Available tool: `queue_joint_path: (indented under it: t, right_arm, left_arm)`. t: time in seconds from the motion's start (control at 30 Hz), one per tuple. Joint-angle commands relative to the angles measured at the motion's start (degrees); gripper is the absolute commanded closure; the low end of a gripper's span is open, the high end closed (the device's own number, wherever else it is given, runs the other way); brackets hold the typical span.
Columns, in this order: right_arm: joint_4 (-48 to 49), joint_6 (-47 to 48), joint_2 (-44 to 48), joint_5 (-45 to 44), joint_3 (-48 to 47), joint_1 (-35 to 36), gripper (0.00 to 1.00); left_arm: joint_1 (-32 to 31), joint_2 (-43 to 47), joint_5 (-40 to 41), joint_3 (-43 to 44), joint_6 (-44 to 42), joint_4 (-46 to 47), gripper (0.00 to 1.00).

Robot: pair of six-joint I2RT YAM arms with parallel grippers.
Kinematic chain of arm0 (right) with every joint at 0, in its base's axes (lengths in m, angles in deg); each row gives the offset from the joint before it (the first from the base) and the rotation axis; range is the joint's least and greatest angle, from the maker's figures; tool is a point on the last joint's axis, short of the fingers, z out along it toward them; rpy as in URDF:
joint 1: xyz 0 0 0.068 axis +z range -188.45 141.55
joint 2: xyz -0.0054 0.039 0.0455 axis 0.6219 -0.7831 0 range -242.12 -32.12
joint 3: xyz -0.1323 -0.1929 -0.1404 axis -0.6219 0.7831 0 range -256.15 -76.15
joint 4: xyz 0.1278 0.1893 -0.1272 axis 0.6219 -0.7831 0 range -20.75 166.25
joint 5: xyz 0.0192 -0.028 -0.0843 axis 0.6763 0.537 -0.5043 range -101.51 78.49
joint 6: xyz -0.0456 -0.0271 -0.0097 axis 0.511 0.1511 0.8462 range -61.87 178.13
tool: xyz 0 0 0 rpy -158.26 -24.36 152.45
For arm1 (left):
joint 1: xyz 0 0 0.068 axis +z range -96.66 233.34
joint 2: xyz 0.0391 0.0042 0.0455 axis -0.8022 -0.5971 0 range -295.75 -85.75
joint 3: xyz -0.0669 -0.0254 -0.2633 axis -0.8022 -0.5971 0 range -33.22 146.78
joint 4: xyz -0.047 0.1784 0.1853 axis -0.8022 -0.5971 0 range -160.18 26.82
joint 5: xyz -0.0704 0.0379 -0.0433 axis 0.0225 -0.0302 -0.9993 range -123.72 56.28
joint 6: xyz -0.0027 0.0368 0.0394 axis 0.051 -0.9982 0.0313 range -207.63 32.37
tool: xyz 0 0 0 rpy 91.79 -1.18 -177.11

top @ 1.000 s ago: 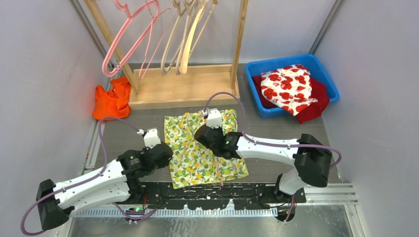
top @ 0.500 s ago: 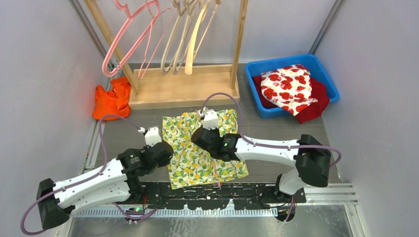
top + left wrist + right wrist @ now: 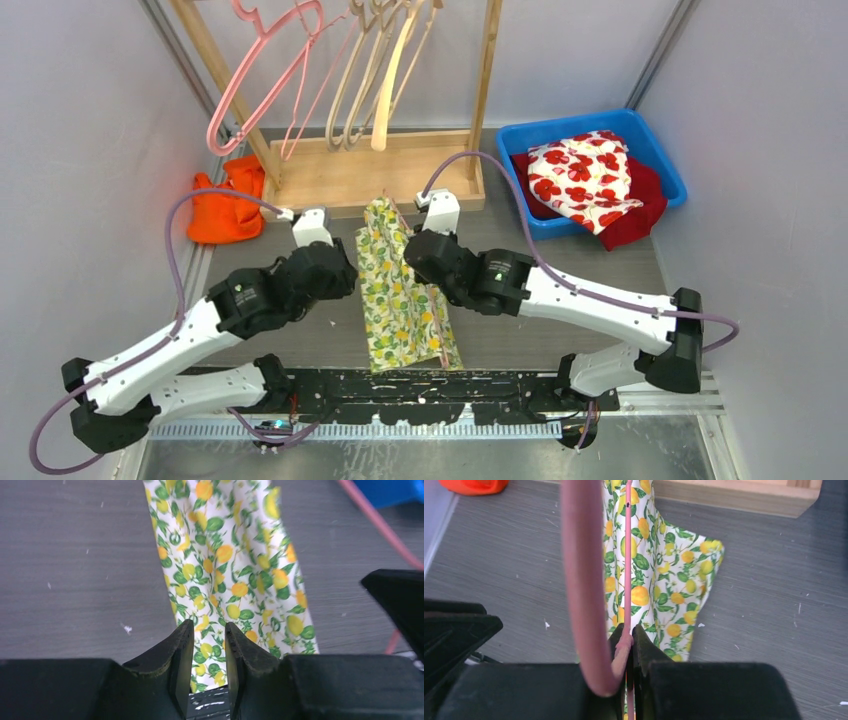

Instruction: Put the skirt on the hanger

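The left gripper (image 3: 209, 655) is empty, the hanger (image 3: 583, 580) clamped in the right gripper (image 3: 626, 640). Bare table (image 3: 590, 258) is seen beside both skirt edges; the hanger's top is cropped.

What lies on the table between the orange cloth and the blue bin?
The wooden base of the hanger rack lies between the orange cloth and the blue bin; the top external view shows it.
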Motion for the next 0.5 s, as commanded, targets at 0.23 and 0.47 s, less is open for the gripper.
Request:
queue_joint_path:
  t: [0.23,0.47]
  right_arm:
    - [-11.35,14.07,7.88,12.0,-15.06,0.34,0.99]
    - [-15.51,20.12,12.94,24.46,-14.78,0.3,0.99]
  left_arm:
    - [-0.03,-9.51,-4.34,27.54,-16.55,-4.06,0.67]
    - [-0.06,-10.72,-11.28,32.31,-21.33,-4.81,0.66]
